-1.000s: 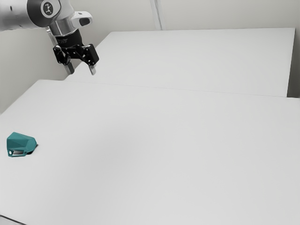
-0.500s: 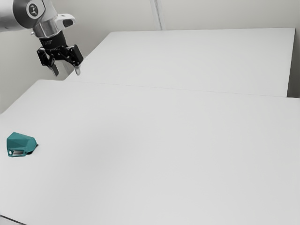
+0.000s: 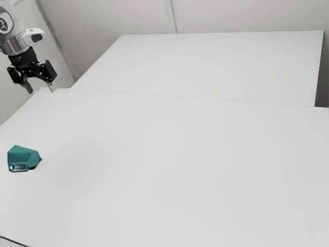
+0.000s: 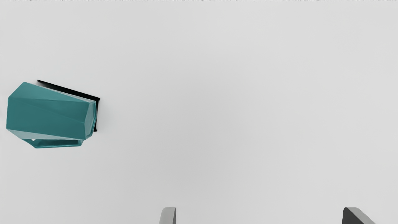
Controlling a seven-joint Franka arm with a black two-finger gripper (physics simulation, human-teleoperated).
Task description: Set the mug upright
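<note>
One teal mug (image 3: 23,158) lay on its side at the lower left of the exterior view, on the nearer white table (image 3: 180,170), its handle (image 4: 59,146) along one flank. My gripper (image 3: 40,89) hung at the upper left of that view, well apart from the mug, jaws spread wide and nothing between them.

I judged the mug fairly light and stiff, perhaps glazed, so its slanted facets could slip from my fingers (image 4: 168,216) and a knock might chip it. The body tapered, so I favoured a hold across two opposing facets near its middle, with the handle kept out of the squeeze; closer to the narrow end, I feared the grip would slide off.

My count came to one mug with one handle, one gripper with two fingers, two white tables, and one thin dark line (image 3: 14,241) in the exterior view's lower left corner.
</note>
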